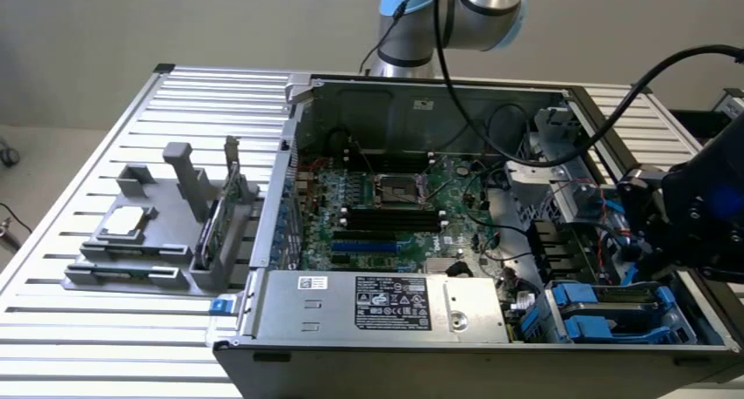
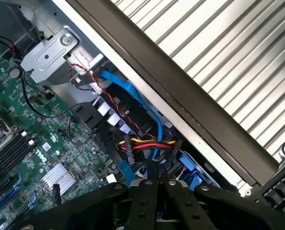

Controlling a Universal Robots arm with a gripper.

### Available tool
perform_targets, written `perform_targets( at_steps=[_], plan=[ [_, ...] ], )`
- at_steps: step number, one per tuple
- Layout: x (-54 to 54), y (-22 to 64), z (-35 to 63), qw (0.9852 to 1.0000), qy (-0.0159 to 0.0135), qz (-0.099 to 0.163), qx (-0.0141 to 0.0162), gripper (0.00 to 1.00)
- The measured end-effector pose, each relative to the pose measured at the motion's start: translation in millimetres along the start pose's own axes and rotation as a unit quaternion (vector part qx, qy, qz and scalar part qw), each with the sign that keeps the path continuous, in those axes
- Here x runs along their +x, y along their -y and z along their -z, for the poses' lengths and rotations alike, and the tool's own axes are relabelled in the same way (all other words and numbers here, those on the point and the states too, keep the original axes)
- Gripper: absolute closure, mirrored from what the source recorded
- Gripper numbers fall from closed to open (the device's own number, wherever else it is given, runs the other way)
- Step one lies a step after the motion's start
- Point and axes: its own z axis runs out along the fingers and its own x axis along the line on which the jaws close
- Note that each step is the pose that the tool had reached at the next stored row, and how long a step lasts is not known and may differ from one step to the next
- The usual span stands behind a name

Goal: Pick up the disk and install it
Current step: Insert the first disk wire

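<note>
Hovering over the drive-bay corner of the open steel computer case (image 1: 465, 368), the black gripper (image 2: 158, 182) is clenched, its flat fingertips pressed together above a bundle of red, yellow and blue cables (image 2: 147, 143). The disk (image 1: 611, 296), a grey metal slab edged in blue plastic, stands on edge in that corner bay, beside the case's boxy silver power supply (image 1: 384, 303).

open computer case (image 1: 465, 371) on a slatted table (image 1: 104, 360) (motherboard (image 1: 456, 216) exposed).
</note>
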Motion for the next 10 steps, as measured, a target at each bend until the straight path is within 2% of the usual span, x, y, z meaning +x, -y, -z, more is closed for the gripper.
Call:
perform_targets(
  at_steps=[5, 10],
  plan=[
    [-0.3, 0.4, -0.6, 0.9997, 0.0017, -0.024, -0.0026, 0.89],
    [-0.6, 0.8, -1.1, 0.9988, 0.0036, -0.049, -0.0052, 0.89]
  ],
)
